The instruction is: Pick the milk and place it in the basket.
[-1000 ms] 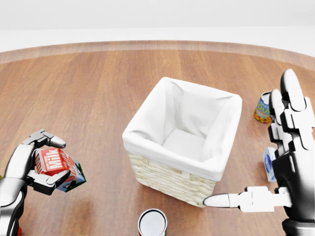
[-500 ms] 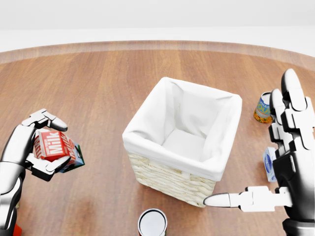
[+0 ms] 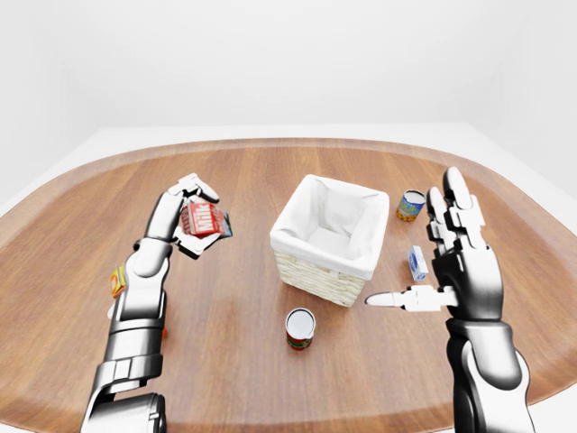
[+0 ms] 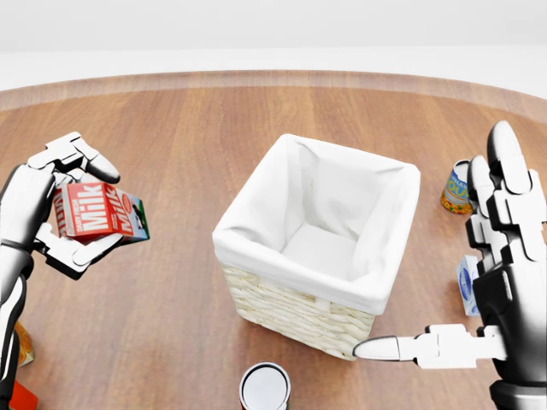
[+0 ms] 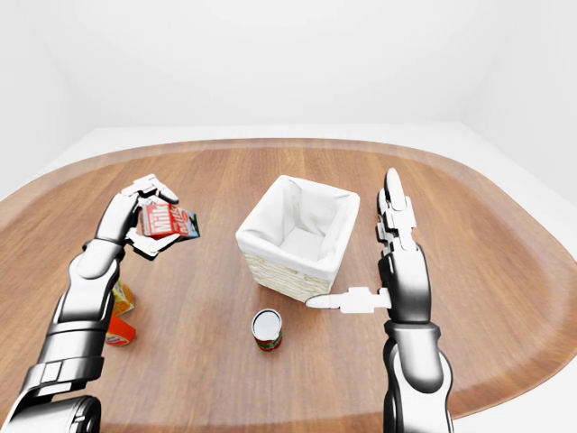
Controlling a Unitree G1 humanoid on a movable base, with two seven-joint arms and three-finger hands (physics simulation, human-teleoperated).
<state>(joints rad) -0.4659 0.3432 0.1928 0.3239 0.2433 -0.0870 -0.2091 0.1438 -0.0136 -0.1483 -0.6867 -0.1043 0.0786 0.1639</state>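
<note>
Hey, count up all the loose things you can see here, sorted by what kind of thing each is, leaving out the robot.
Cans: 2, a red can and a yellow can
Cartons: 2, the milk and a blue-white carton
Baskets: 1, the basket
Small packs, kind unclear: 2, an orange pack and a red pack
Total: 7

Your head view looks steeply down and close on the basket (image 4: 318, 248) at its centre. Your two eye views sit farther off, showing the whole table (image 3: 270, 379) and both arms. All three views share the basket and the can (image 5: 267, 328) below it.
</note>
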